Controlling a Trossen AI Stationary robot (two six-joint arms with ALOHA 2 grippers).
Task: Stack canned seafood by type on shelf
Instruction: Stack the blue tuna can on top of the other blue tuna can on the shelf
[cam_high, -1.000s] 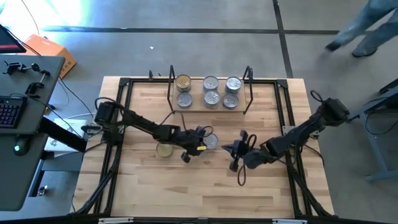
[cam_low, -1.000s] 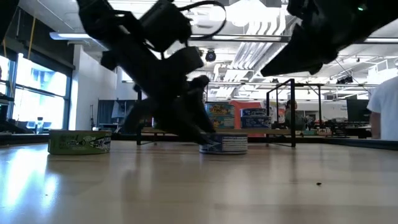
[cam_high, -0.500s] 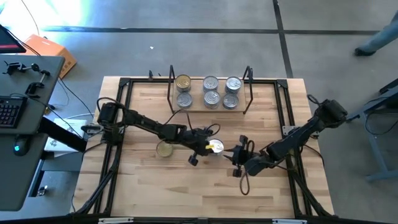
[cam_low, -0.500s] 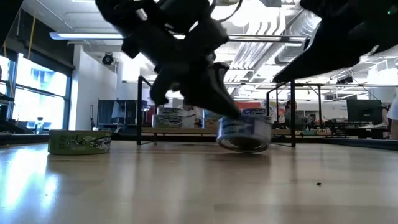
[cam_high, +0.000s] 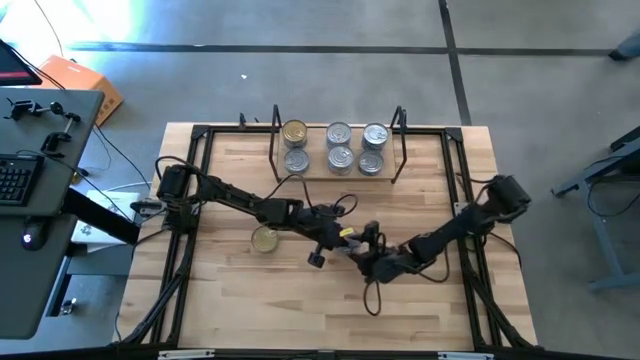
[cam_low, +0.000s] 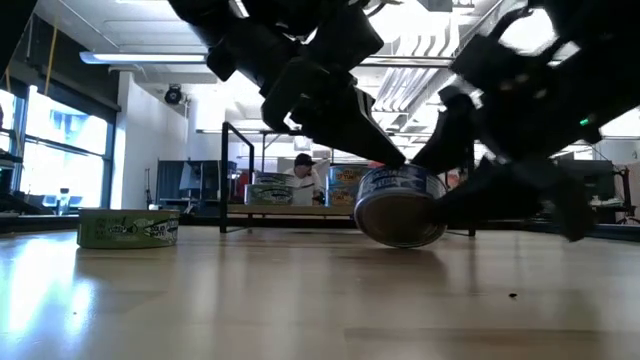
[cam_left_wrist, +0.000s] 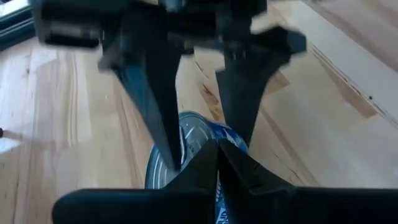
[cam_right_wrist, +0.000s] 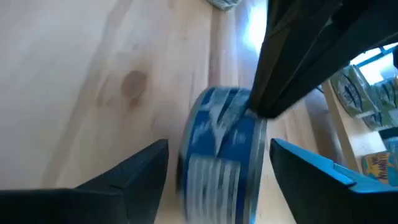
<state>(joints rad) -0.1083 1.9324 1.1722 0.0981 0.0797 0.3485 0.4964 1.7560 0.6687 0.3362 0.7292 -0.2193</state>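
A blue-labelled can (cam_low: 400, 205) hangs tilted just above the table's middle, with my left gripper (cam_high: 340, 240) shut on it. My right gripper (cam_right_wrist: 217, 155) is open; its fingers stand on either side of that can's wall (cam_right_wrist: 221, 146), and no touch shows. Several cans, one gold-lidded (cam_high: 294, 131), stand on the shelf (cam_high: 316, 150) at the far edge. A green-labelled can (cam_low: 128, 228) with a gold lid (cam_high: 265, 240) rests on its base on the table, left of both grippers. My left gripper pinches the blue can's upper rim (cam_left_wrist: 202, 146) between its two fingertips. The fingers (cam_low: 350, 120) slant down from the table's left. The can hangs below them, tipped, with one flat face (cam_low: 398, 220) toward the near edge, and seems just clear of the wood.
A black frame (cam_high: 200, 135) runs round the tabletop. The shelf's black wire end frames (cam_high: 277, 140) stand at the far side. Bare wood lies near the front edge (cam_high: 300, 310). A desk with gear (cam_high: 40, 150) stands left of the table.
My left gripper has taken hold of the blue can, which stood flat on the table, and has lifted it a little toward the right, tipping it onto its edge. My right gripper has come down and toward the table's left until its fingers flank the can.
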